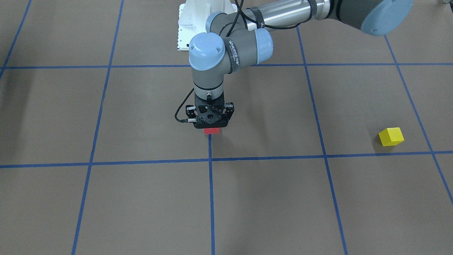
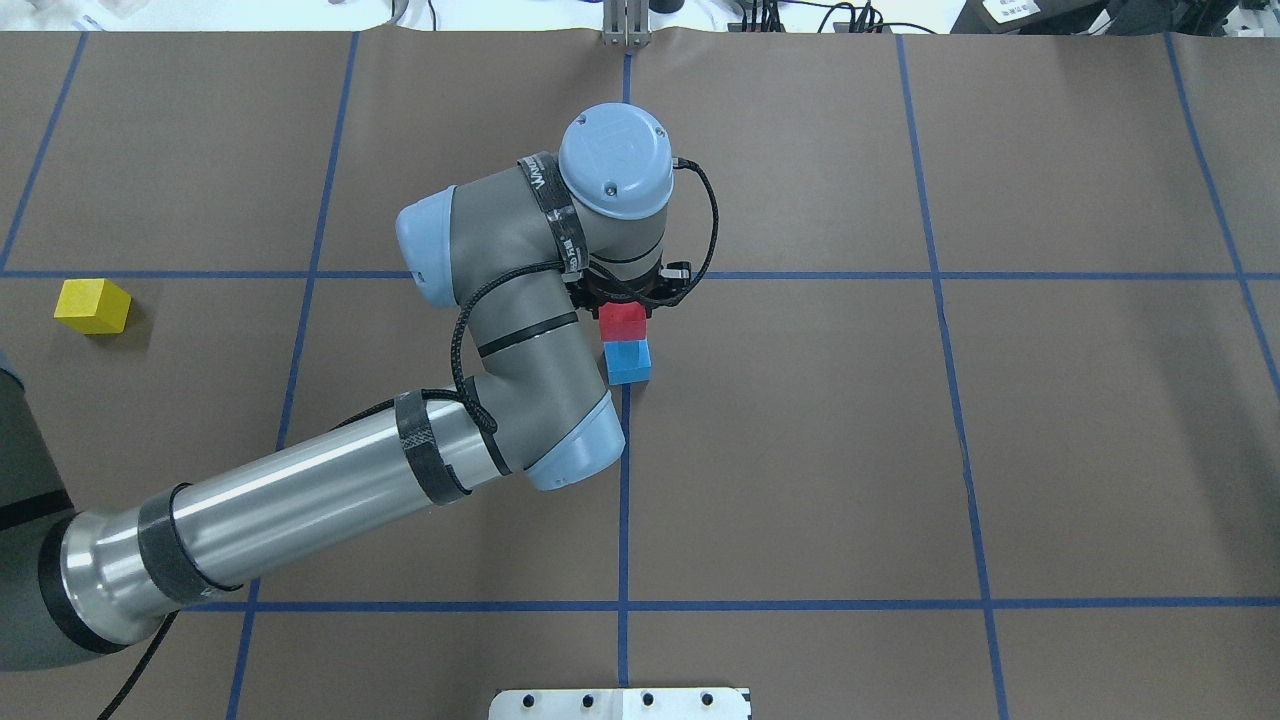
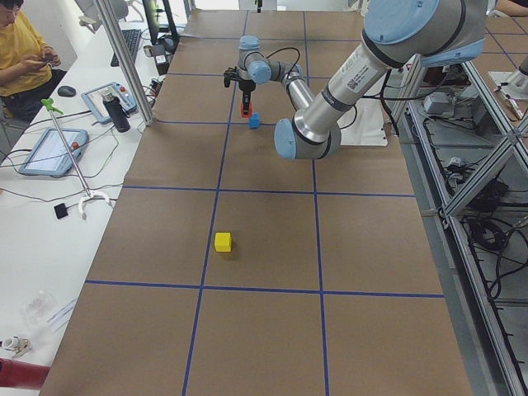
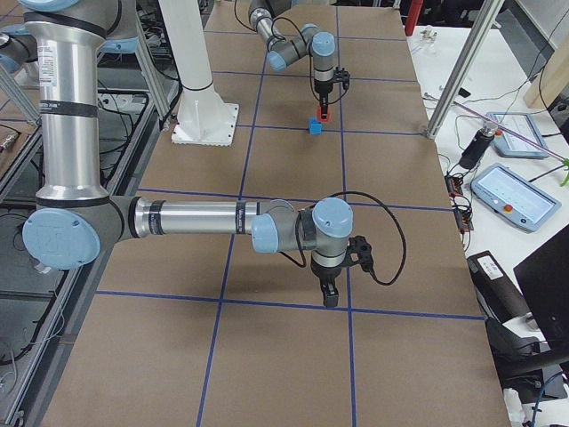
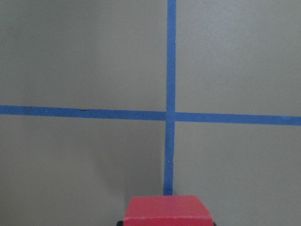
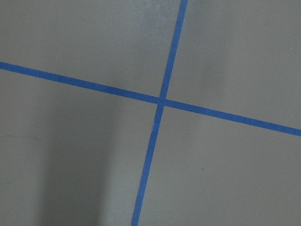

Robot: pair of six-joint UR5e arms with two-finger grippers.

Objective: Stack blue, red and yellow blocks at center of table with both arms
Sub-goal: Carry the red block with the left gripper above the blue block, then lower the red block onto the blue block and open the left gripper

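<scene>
Red block (image 5: 167, 209) is filling the bottom edge of the left wrist view, cropped by the frame, w/ tape lines (image 5: 171, 94) crossing beyond it. Left pincer (image 1: 211, 126) is pinching the red block from above and holding it at ctr of the surface (image 2: 800, 450), over the blue block (image 2: 628, 362), which is sitting on the middle tape line. Yellow block (image 1: 391, 136) is lying alone on the robot's left half, well apart from the pair and turned askew to the grid. Right pincer (image 4: 330, 295) is pointing down near a tape crossing toward the robot's right end. It is showing in one side view only, so spread or pressed together: cannot tell. Handling, as judged: cubes are looking light, rigid and matte, so unlikely to be slipping or crushing. Best hold is across two parallel side faces, approx. mid-height, pincer squared to them. For yellow that is meaning a wrist turn first. Stack is likely to be tipping if an upper cube is landing off-ctr. Hidden/unclear: blue block is not showing in the front-facing view, w/ pincer body and red block covering it. Contact btwn red and blue, and their alignment, cannot be told. Side views are hinting at some offset, too small to confirm. Grip contact itself is being masked by the pincer body.
</scene>
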